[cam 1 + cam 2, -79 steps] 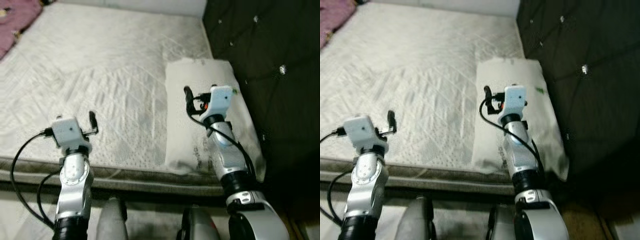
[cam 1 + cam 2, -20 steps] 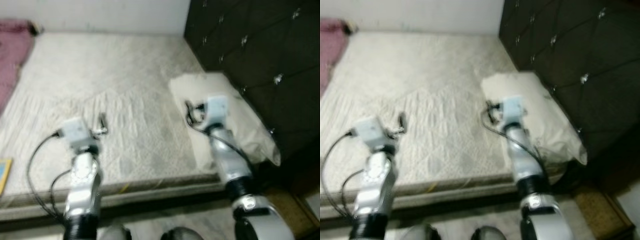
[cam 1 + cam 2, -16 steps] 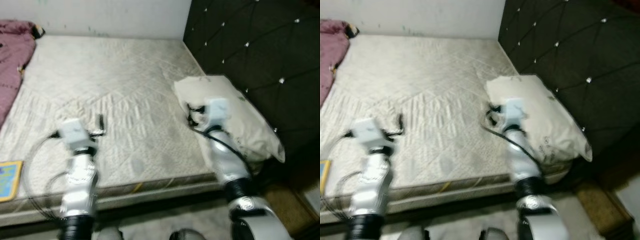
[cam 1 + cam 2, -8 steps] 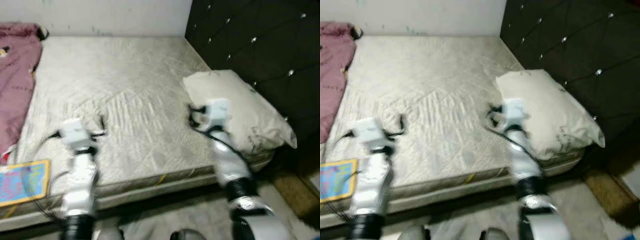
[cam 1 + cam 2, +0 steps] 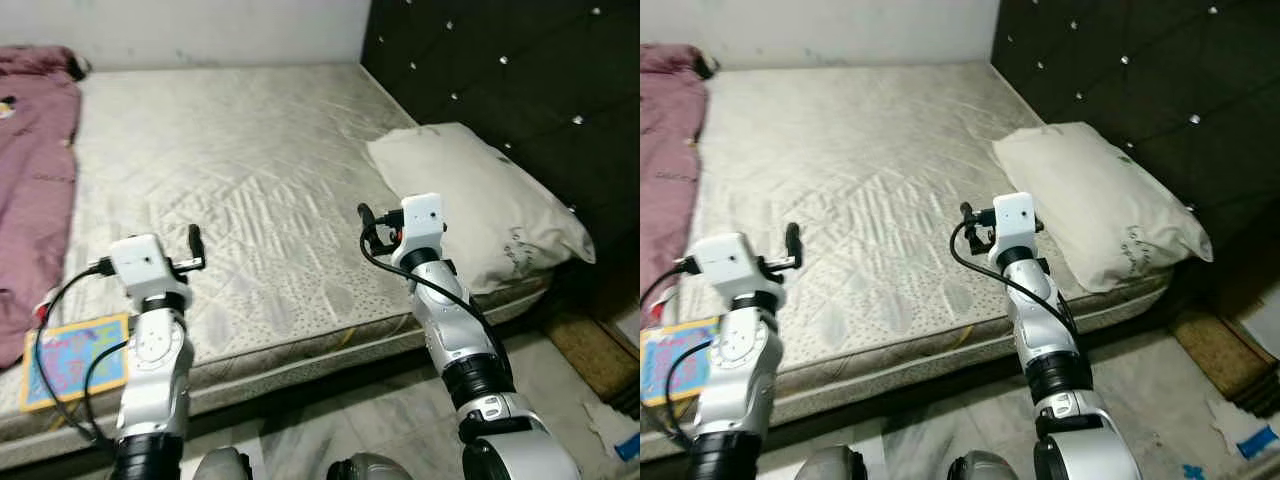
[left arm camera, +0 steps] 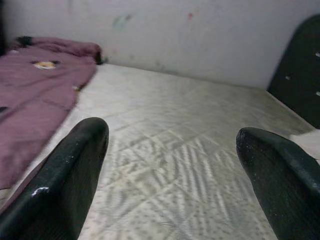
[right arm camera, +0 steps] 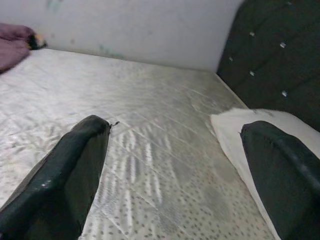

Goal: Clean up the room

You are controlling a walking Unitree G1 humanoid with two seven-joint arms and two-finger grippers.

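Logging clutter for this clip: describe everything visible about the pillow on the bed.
The pillow is off-white and plump, in a slightly creased fabric case with small dark print near its outer corner. It lies flat on the quilted mattress, at the end beside the dark tufted headboard, and its outer corner juts past the mattress edge. The right gripper hovers just beside it, not touching.

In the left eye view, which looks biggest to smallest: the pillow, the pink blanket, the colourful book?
1. Cream pillow against the dark headboard.
2. Pink fabric blanket, cut off by the frame edge, so its rank is unsure.
3. Colourful flat book, clearly smallest.
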